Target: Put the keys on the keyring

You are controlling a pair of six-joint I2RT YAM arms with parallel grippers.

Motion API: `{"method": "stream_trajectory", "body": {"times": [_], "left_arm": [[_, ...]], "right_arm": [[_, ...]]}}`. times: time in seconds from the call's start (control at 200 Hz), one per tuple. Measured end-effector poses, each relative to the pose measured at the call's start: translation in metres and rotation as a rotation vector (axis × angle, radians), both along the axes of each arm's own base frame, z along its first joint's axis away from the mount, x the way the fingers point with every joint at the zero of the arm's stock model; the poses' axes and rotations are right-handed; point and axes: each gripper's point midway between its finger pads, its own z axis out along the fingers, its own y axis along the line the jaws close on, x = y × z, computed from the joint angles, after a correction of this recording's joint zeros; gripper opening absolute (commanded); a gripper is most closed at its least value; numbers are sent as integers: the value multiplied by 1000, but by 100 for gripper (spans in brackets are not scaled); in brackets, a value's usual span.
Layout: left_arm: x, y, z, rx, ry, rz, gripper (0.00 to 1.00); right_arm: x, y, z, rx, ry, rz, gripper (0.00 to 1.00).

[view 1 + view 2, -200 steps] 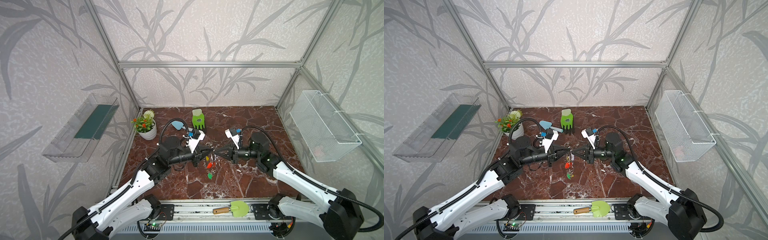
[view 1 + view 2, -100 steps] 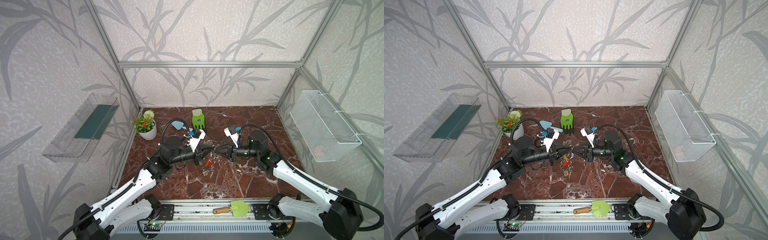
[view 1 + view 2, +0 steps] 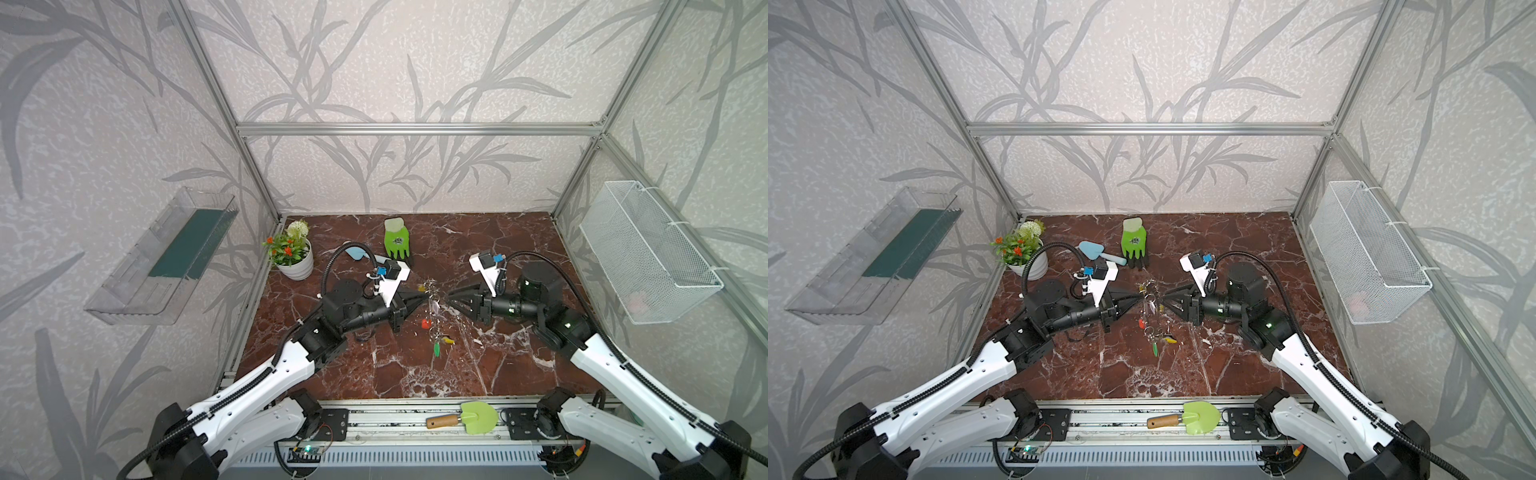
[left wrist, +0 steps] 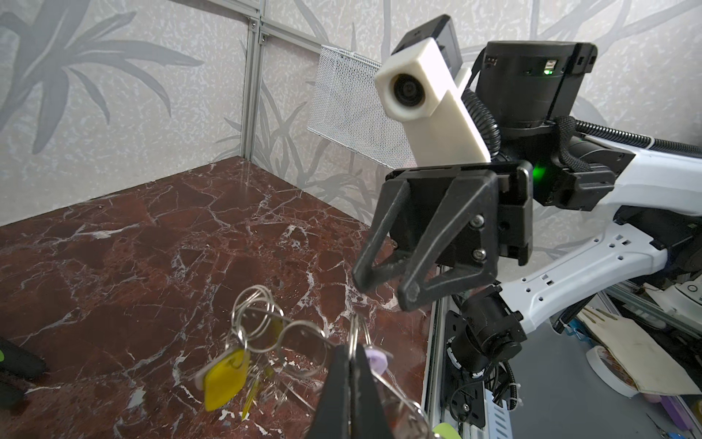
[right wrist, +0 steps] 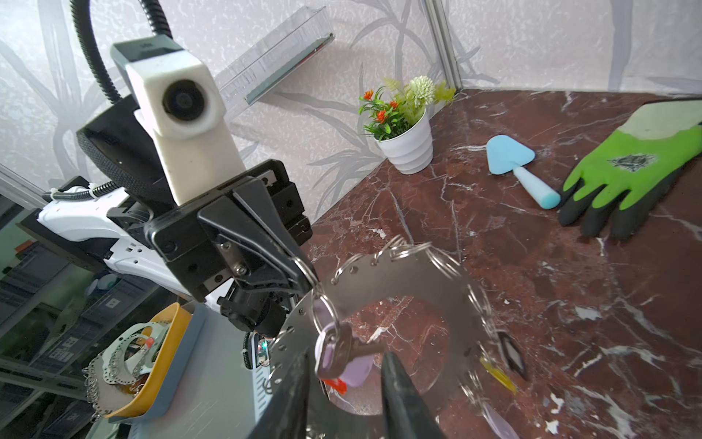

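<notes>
Toward the arms from the green glove [image 3: 397, 243], raised off the desk [image 3: 511, 249]: keyring [image 5: 418, 281], hanging on edge with its flat face and open centre turned to the right wrist camera. Kept in the air, presumably so that loops and tags swing free and can be reached from the side.
Left gripper [image 3: 426, 296]: reaches in from the glove's left and clamps fingers [image 4: 338, 387] tight together on the keyring's rim, at or beside a wire loop. Seems to act as the steady holder, leaving the threading to the other arm.
Right gripper [image 4: 383, 289]: comes in from the glove's right, level with its partner and facing it across the ring. Keeps fingers [image 4: 412, 298] apart and grips nothing.
Lilac key [image 5: 359, 370]: dangles by its split ring from the rim close to the left fingertips, just beyond the tips of the parted right fingers. Looks hooked on already, though too blurred to tell exact contact.
Other keys: dangle from the lower rim, farther from the glove: red tag [image 3: 424, 323], green tag [image 3: 436, 348], yellow tag [image 3: 449, 340]. Black tag [image 5: 511, 353] sits on the rim as well.
Stage, as judged: well along, with several tags hanging. Parted fingers beside a hanging tag suggest no further need to hold it.
Risk, as judged: could lose a half-seated split ring if the ring swings.
</notes>
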Motion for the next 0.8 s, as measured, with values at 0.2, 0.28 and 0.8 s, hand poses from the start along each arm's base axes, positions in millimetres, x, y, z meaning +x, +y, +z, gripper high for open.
{"method": "stream_trajectory", "body": {"times": [0.2,0.28,0.8], "left_arm": [[-2,-1,1,-22,5,-14,0],[-4,-2,4,-34,2,-22,0],[-14,-6,5,-67,0,-90,0]], "right_arm": [[-2,5,5,14,3,39,50],[0,10,1,15,19,59,52],[-4,28,6,66,16,157,39]]}}
